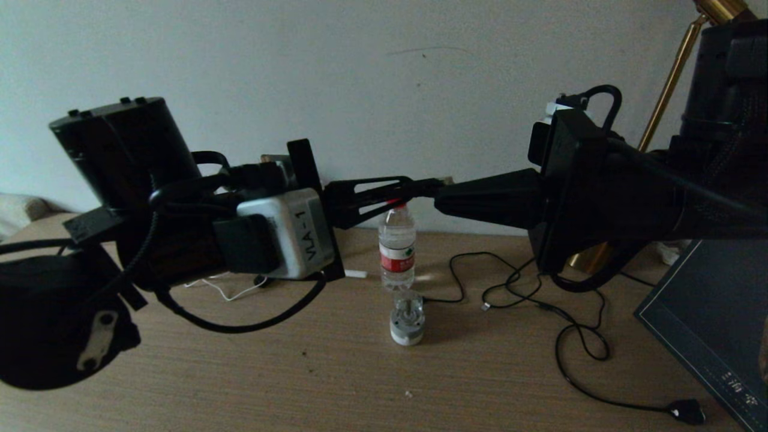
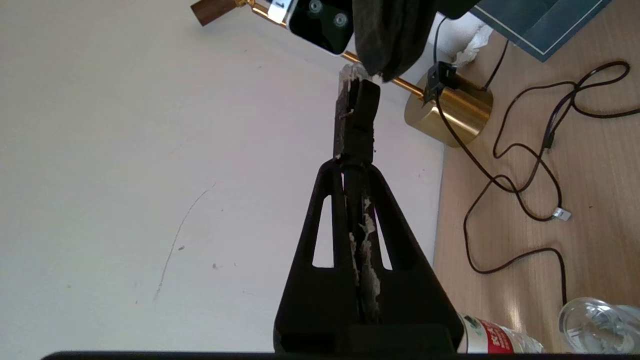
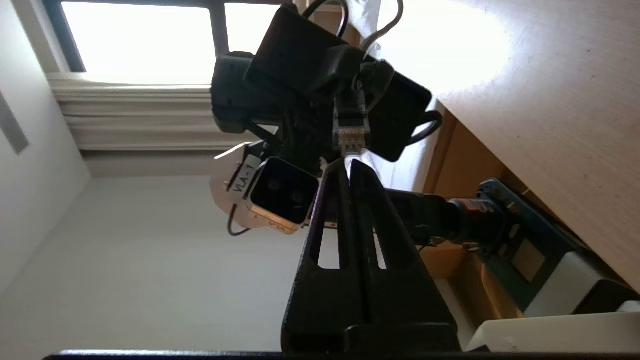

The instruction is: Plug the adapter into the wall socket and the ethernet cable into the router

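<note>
Both arms are raised in front of the wall, gripper tips meeting. My left gripper (image 1: 415,186) (image 2: 354,160) is shut on the black boot of the ethernet cable's plug (image 2: 359,117) (image 3: 351,131). The plug's clear end sticks out past the fingertips. My right gripper (image 1: 439,195) (image 3: 348,165) is shut, and its tips touch that clear end. I cannot tell whether they pinch any of it. A thin white cord (image 1: 231,293) and a small white piece (image 1: 356,273) lie on the desk behind my left wrist, possibly the adapter. The wall socket and the router are out of view.
On the desk (image 1: 300,372) stand a water bottle (image 1: 396,246) and a small round glass piece (image 1: 407,321). Thin black cords (image 1: 576,336) loop to the right and end in a black plug (image 1: 687,411). A brass lamp base (image 2: 450,112) and a dark board (image 1: 714,312) sit further right.
</note>
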`<state>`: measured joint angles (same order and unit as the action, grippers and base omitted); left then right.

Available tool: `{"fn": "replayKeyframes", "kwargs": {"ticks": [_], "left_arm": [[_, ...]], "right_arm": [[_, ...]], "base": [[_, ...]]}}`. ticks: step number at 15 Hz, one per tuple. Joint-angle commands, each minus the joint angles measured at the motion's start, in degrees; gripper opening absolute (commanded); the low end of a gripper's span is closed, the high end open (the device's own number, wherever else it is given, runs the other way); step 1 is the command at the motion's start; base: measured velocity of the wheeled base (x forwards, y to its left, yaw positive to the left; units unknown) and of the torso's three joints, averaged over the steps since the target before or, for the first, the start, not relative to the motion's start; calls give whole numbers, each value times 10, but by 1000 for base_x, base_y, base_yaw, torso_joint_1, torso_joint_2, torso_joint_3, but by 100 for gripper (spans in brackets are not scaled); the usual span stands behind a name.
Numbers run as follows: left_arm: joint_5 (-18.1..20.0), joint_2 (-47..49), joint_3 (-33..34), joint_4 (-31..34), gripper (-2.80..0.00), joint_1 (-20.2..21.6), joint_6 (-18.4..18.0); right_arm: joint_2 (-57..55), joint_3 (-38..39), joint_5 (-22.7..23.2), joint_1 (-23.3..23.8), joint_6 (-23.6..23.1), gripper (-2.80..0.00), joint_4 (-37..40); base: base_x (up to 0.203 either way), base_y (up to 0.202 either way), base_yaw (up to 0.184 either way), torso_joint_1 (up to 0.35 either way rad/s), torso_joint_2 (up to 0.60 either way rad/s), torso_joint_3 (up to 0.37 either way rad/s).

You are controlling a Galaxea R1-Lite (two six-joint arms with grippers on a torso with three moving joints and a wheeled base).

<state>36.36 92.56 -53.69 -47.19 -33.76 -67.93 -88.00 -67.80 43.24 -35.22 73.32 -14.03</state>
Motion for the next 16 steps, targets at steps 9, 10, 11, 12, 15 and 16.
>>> {"fn": "replayKeyframes", "kwargs": {"ticks": [9, 10, 11, 12, 15, 16], "left_arm": [[2, -2, 5, -3, -280, 0, -4], [2, -2, 6, -3, -280, 0, -4], [2, -2, 6, -3, -280, 0, -4], [3, -3, 6, -3, -280, -1, -4], [3, -7, 15, -3, -280, -10, -4], [3, -9, 17, -3, -280, -11, -4]], "right_arm": [[0, 6, 3, -1, 2, 0, -2], [0, 6, 3, -2, 2, 0, -3], [-1, 5, 2, -2, 2, 0, -4], [-1, 5, 2, -2, 2, 0, -5], [-2, 4, 0, -2, 3, 0, -5], [-4, 4, -1, -1, 4, 0, -5]], "base": [[0, 0, 0, 0, 0, 0], [0, 0, 0, 0, 0, 0], [0, 0, 0, 0, 0, 0], [0, 0, 0, 0, 0, 0], [0, 0, 0, 0, 0, 0], [0, 0, 0, 0, 0, 0]]}}
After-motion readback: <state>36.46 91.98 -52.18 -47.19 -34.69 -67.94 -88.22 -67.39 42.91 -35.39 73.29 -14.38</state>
